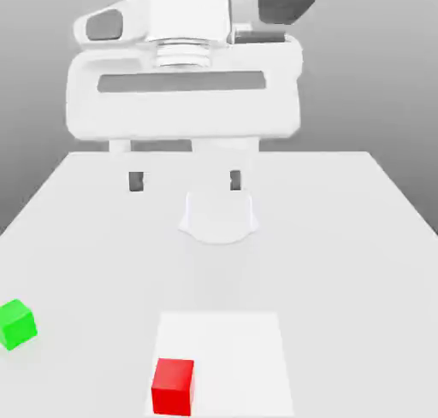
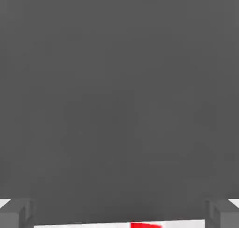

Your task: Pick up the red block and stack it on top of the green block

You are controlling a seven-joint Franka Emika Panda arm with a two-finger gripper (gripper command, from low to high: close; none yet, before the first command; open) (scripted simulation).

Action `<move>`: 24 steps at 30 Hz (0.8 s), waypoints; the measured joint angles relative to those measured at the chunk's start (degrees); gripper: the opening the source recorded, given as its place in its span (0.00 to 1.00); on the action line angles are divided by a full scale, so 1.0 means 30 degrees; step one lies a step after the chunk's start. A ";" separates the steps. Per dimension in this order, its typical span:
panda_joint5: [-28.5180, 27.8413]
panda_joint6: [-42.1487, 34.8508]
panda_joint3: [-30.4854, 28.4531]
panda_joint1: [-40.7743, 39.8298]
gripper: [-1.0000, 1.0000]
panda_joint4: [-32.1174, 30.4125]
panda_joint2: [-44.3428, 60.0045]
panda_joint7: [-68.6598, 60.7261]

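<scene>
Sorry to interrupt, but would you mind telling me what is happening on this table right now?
A white robot arm hangs above the table with its gripper open and holding nothing. The red block sits on the table near the front edge in the exterior view, and the green block sits apart from it, toward the exterior view's left. Neither block is touched yet, so picking up the red one and stacking it on the green one has not begun.

Red block [image 1: 173, 386] apart from green block [image 1: 17, 324]

The end effector [image 1: 184, 182] hangs open above the table [image 1: 359, 237], red block [image 1: 173, 385] and green block [image 1: 16, 324].
</scene>
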 joint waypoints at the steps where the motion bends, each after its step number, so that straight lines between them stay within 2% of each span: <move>1: 0.0039 0.0262 -0.0048 -0.0031 0.50 -0.0119 0.0692 -0.0074; 9: 0.0049 0.2366 -0.0311 -0.0464 0.50 -0.1075 0.6212 -0.0449; 14: 0.0520 0.4904 0.0070 -0.0833 0.50 -0.0795 0.9669 -0.0855; 15: 0.0625 0.5366 0.0168 -0.0912 0.00 -0.0712 1.0225 -0.0933; 21: 0.0651 0.5591 0.0230 -0.0962 0.00 -0.0670 1.0504 -0.0947; 24: 0.0394 0.4562 0.0041 -0.0828 0.00 -0.0865 0.9277 -0.0760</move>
